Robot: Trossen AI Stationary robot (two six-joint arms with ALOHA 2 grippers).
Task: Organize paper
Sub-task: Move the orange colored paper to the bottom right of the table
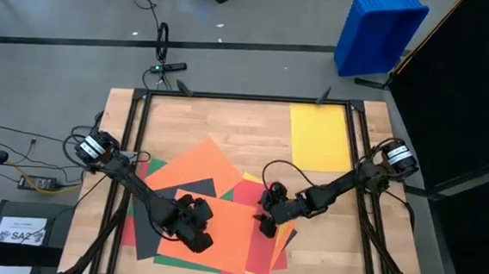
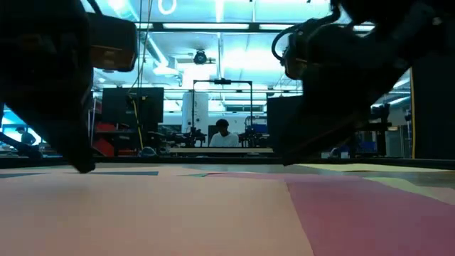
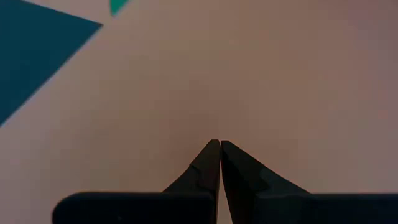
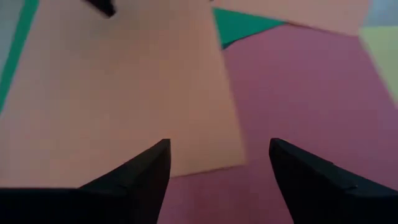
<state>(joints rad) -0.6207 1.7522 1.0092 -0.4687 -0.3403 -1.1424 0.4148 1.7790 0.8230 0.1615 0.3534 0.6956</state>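
Left gripper (image 1: 196,235): you see its fingers (image 3: 211,163) pressed together with nothing between them, tips down on the orange sheet (image 1: 221,226) near the front of the pile.
Right gripper (image 1: 266,227): your right wrist view shows both fingers (image 4: 152,167) spread wide apart, holding nothing, hanging just above the spot where the orange sheet's edge meets the red sheet (image 1: 261,246).
Paper pile (image 1: 172,184): you have orange, red, green and dark grey sheets overlapping at skewed angles across the front and middle of the wooden table (image 1: 228,123), with yellow edges (image 1: 285,237) peeking out at the pile's right side.
Yellow sheet (image 1: 319,137): you find it lying flat and square by itself at the table's far right corner, well apart from the pile.
Off the table: you can see a blue bin (image 1: 377,30) on the floor beyond the far right corner, and a small white sheet marked "SA2" (image 1: 22,230) on the left.
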